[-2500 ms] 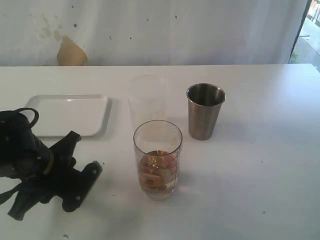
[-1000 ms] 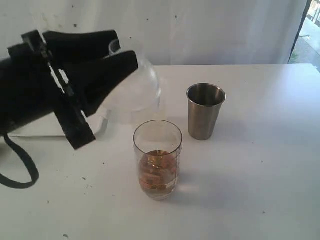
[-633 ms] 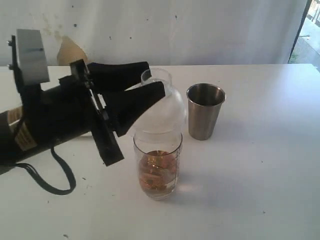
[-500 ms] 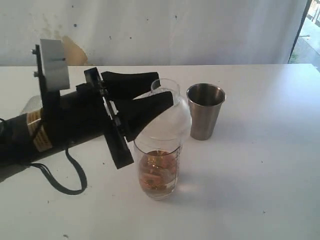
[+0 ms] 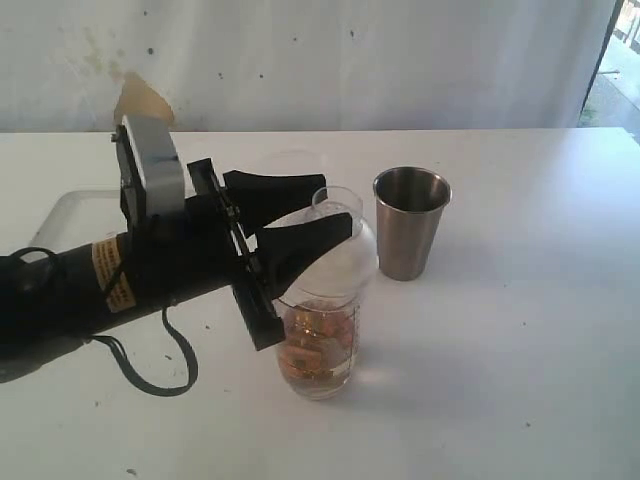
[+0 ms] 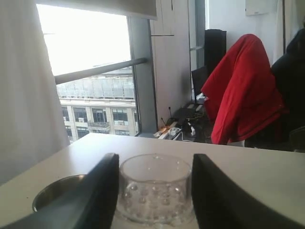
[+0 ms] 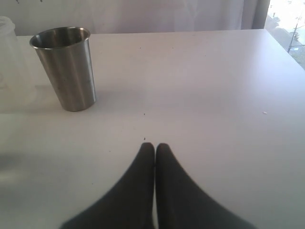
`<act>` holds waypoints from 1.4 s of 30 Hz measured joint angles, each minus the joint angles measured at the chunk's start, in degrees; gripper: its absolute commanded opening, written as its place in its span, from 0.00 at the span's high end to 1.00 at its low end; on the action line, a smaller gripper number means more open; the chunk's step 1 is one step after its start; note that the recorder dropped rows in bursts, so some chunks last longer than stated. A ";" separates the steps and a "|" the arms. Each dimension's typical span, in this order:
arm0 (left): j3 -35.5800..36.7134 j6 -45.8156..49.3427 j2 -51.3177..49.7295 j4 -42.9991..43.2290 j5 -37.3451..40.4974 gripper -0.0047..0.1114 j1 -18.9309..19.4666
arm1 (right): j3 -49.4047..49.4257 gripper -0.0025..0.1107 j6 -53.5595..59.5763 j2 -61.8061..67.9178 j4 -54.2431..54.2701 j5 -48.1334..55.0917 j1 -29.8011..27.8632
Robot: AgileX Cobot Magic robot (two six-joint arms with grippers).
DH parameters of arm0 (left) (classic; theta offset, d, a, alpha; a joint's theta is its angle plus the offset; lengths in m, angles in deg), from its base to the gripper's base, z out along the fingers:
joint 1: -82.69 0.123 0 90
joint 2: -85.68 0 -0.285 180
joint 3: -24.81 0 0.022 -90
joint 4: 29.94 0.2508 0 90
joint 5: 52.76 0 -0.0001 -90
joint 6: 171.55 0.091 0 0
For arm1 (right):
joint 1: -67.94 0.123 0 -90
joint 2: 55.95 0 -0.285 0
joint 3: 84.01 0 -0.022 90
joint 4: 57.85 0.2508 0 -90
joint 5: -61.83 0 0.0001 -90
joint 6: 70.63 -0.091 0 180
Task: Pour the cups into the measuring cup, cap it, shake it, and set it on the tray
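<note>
Clamped between the black fingers (image 6: 102, 191) of the left gripper (image 5: 333, 205): the clear cap (image 5: 345, 262), one finger pressed to each side in the left wrist view, so gripping it w/ the jaws partway apart; held tilted, narrow end up and leaning toward the steel tumbler (image 5: 410, 225), wide end down over the mouth of the measuring cup (image 5: 315, 350); cannot tell whether seated on that rim or just above it (arm and cap hide the join); raised dots visible on the cap's wall in the wrist view. Standing upright on the white table (image 5: 500, 350), front-middle of the ext. view: the measuring cup, clear, w/ brownish contents in its lower part. Just beside it, behind and to the right, not touching: the steel tumbler, upright, mouth up. Showing only as a pale corner behind the left arm, at the left of the ext. view, well apart from the measuring cup: the tray (image 5: 70, 205). Pressed tight together w/ nothing between them: the fingers of the right gripper (image 7: 155, 145), closed over bare table; steel tumbler well apart from them in the right wrist view.
</note>
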 measured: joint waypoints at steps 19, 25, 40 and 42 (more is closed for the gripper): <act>0.00 1.27 -2.90 -2.27 -0.43 0.96 0.00 | 0.00 0.98 0.00 0.00 0.00 0.00 0.00; 0.00 -0.69 -2.90 -2.32 -0.32 0.75 0.00 | 0.00 0.98 0.00 0.00 0.00 0.00 0.00; 0.00 -2.27 -2.90 -2.60 0.02 0.37 0.00 | 0.00 0.98 0.00 0.00 0.00 0.00 0.00; 0.00 -2.37 -2.90 -2.69 -0.18 0.37 0.00 | 0.00 0.98 0.00 0.00 0.00 0.00 0.00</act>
